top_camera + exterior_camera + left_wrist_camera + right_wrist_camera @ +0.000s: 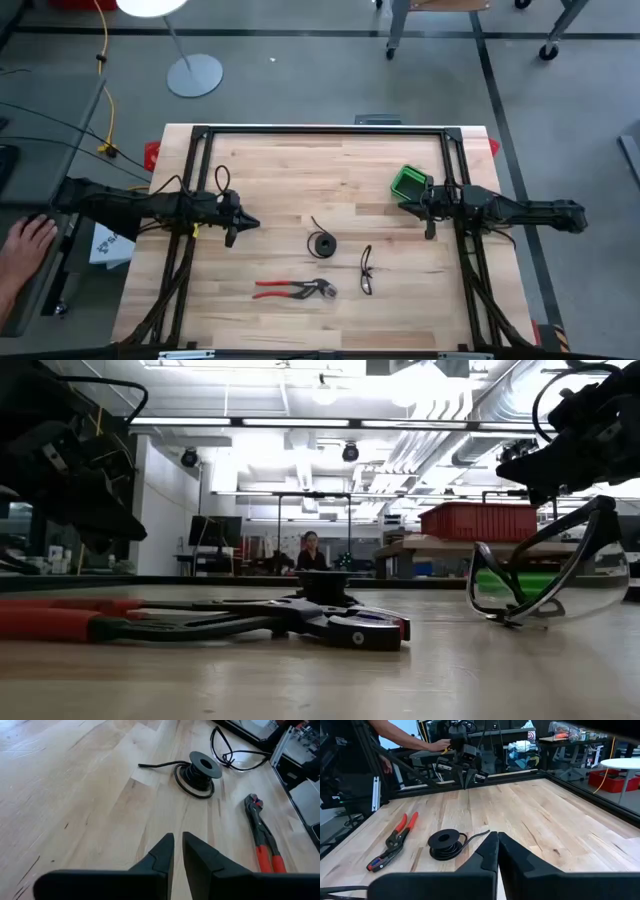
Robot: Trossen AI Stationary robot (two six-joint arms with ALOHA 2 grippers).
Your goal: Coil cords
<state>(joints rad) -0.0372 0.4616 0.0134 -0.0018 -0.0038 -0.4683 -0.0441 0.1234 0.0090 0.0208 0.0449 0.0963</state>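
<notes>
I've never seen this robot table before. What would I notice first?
Probably the two dark arms reaching in from both sides, the left gripper and right gripper both empty above the wooden table. Between them, mid-table, sits the black cord wound on its spool, with red-handled pliers and safety glasses nearer the front edge.

grey floor, white lamp base
</notes>
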